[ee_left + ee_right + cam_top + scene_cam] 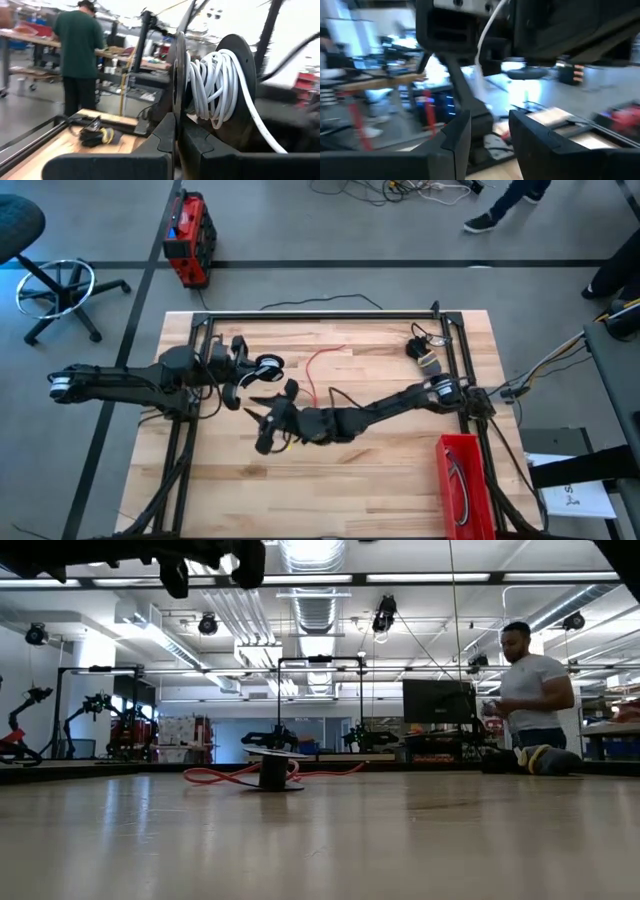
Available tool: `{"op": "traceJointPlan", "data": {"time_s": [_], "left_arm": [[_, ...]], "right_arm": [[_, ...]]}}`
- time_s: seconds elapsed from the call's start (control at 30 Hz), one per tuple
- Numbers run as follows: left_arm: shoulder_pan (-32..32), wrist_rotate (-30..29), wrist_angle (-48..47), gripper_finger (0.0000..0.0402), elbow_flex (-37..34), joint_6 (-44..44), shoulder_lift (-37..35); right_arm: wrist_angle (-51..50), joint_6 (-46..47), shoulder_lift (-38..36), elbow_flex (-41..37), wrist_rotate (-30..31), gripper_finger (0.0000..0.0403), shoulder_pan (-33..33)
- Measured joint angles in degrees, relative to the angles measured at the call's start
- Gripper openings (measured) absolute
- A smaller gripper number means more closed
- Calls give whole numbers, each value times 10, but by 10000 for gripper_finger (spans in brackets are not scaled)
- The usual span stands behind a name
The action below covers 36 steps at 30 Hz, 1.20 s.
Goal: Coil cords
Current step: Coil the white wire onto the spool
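Note:
My left gripper (177, 131) is raised over the table's left middle and shut on a black spool (268, 365) wound with the white cord (210, 85). A loose end of the white cord (260, 131) trails off the spool. My right gripper (262, 426) reaches across to just near of the spool. It is open (490, 122), with a stretch of white cord (487, 30) hanging in front of it. The red cord (322, 370) lies loose on the table. In the low view it runs behind a second small black spool (272, 772) standing on the table. A coiled black cord (422, 352) rests at the far right. My left gripper pinches one flat black flange of the spool (178, 107) at its rim, between its two fingers. The spool is lifted clear of the table with its axis about level, and the white cord is wound between the two flanges.
A black metal frame (320, 314) runs along the table's far side and down both sides. A red bin (462, 480) sits at the near right corner. A red toolbox (188, 238) and an office chair (55, 285) stand on the floor beyond. People show in the room behind.

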Motion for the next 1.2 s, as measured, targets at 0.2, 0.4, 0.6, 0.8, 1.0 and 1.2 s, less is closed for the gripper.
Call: {"op": "traceJointPlan", "data": {"time_s": [0.2, 0.4, 0.6, 0.8, 1.0, 1.2], "left_arm": [[0, 35, 25, 0, 0, 2, 5], [0, 28, 32, 0, 0, 2, 17], [-1, 11, 47, 0, 0, 11, 19], [-1, -2, 136, 0, -11, -5, 38], [-1, 8, 244, 0, -50, -14, 58], [-1, 11, 310, 0, -72, -15, 73]], "right_arm": [[70, 4, 0, -24, -144, 129, -41], [72, -20, 1, -19, -193, 142, -59], [80, -29, 1, -18, -224, 146, -63], [95, -54, 1, -17, -221, 131, -63], [110, -60, 1, -17, -220, 111, -66], [110, -46, 1, -17, -221, 93, -68]]}}
